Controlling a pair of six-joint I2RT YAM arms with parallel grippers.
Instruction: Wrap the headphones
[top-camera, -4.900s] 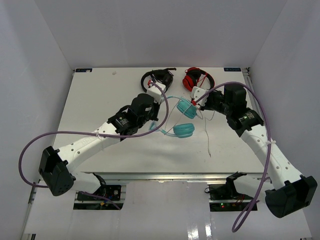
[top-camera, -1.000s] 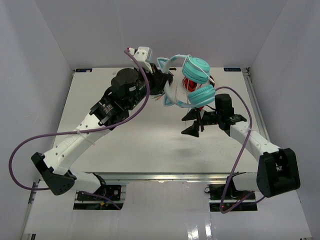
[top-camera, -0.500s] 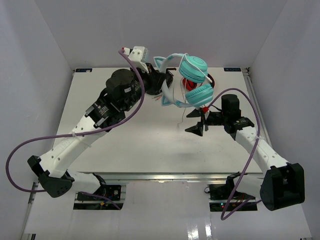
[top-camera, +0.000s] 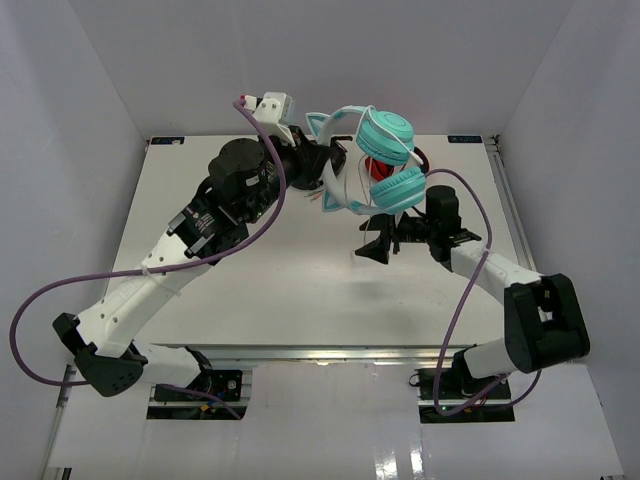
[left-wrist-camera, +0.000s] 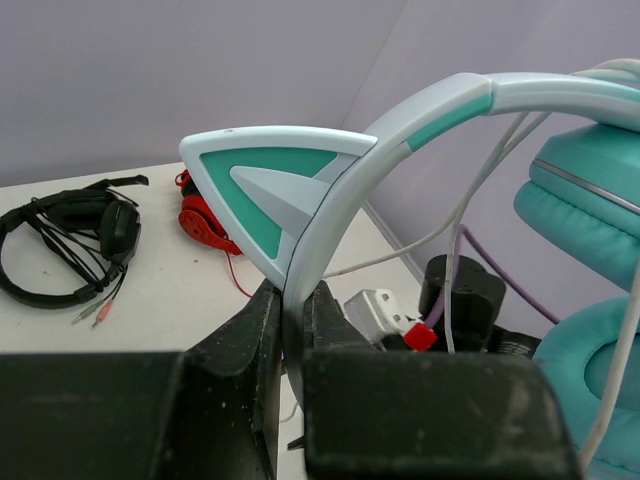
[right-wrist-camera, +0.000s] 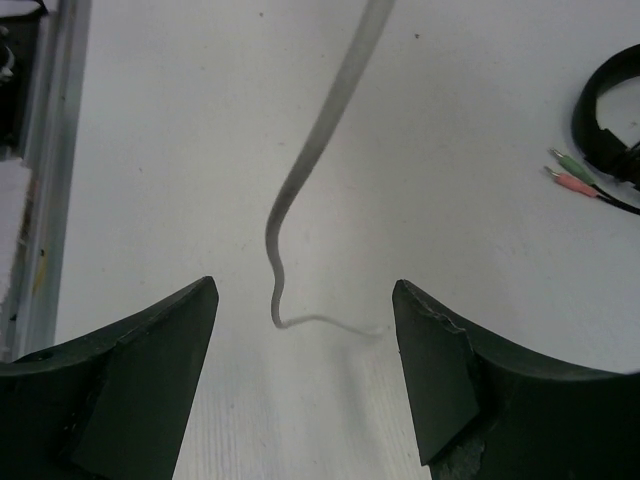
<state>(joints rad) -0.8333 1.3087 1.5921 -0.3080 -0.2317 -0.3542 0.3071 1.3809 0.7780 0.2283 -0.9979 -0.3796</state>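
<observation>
The white cable (right-wrist-camera: 335, 100) is blurred and cut off by the right wrist view's top edge.

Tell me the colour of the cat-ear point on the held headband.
Cat-ear point: teal face, pale border, clearest in the left wrist view.

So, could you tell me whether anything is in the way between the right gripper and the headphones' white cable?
Nothing visible is. The cable hangs free in the gap of the open right gripper, its tip curling in the air near the fingertips. The left gripper holds the headphones aloft by the headband.
</observation>
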